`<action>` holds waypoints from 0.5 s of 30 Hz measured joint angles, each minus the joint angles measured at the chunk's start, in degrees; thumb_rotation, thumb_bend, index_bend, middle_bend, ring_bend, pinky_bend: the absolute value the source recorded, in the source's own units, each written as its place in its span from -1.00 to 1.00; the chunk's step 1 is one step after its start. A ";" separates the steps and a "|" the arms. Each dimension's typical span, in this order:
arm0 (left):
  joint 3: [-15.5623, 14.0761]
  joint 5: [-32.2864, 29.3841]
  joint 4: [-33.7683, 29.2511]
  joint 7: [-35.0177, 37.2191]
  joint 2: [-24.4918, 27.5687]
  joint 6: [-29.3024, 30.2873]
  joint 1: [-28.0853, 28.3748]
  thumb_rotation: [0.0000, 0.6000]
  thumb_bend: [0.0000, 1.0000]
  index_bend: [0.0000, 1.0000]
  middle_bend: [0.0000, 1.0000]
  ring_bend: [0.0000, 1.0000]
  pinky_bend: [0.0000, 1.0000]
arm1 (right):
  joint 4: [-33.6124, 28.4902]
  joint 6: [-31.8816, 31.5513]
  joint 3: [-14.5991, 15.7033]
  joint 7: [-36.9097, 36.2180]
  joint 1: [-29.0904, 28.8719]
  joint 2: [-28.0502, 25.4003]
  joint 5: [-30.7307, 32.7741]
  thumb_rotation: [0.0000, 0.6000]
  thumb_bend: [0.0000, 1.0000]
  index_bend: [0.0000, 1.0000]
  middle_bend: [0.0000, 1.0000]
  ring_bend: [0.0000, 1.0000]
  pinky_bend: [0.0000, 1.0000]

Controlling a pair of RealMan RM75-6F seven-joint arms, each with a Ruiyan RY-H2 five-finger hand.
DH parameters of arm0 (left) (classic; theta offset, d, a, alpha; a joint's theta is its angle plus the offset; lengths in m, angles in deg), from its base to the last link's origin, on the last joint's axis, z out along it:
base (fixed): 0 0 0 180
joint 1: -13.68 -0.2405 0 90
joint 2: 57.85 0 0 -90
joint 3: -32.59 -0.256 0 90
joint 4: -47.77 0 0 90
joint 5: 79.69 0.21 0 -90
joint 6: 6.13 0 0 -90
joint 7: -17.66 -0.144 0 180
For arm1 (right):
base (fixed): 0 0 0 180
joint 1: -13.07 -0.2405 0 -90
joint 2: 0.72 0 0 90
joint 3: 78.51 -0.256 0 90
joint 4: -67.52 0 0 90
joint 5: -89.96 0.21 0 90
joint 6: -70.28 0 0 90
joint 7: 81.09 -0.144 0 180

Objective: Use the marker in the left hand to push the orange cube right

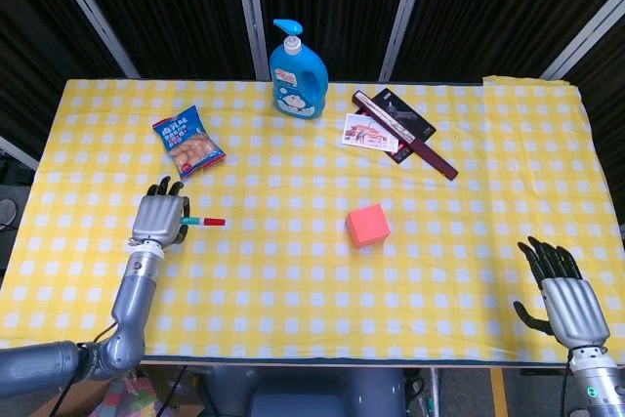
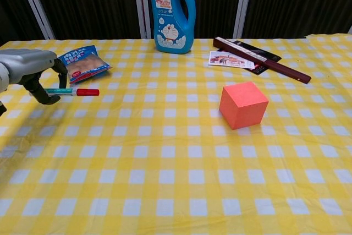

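1. Silver left hand (image 1: 159, 218) pinches the marker (image 1: 203, 222), red tip pointing right, well apart from the orange cube (image 1: 368, 226).
2. Right hand (image 1: 568, 302) hovers at the table's near right edge, fingers spread, holding nothing.

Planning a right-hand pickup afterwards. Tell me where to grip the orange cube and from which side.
Grip the orange cube across two opposite side faces, coming from above. It sits flat on the tablecloth with open space all round, so its flat, parallel faces suit opposed fingers. The right hand is nearest.
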 measured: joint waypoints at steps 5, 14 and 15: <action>-1.73 1.13 2.64 3.43 0.63 -1.24 -1.51 1.00 -0.08 0.08 -0.74 -0.94 -0.72 | 0.08 0.05 -0.02 0.12 -0.05 0.12 0.03 1.00 -0.24 -1.00 -1.00 -1.00 -1.00; -2.53 2.56 8.90 7.93 -1.26 -3.11 -2.17 1.00 -0.20 -0.02 -0.77 -0.94 -0.73 | 0.18 0.08 0.03 0.26 -0.10 0.16 -0.13 1.00 -0.24 -1.00 -1.00 -1.00 -1.00; -2.50 2.81 9.50 8.46 -1.62 -3.35 -2.16 1.00 -0.23 -0.04 -0.79 -0.94 -0.74 | 0.18 0.06 0.03 0.26 -0.11 0.14 -0.16 1.00 -0.24 -1.00 -1.00 -1.00 -1.00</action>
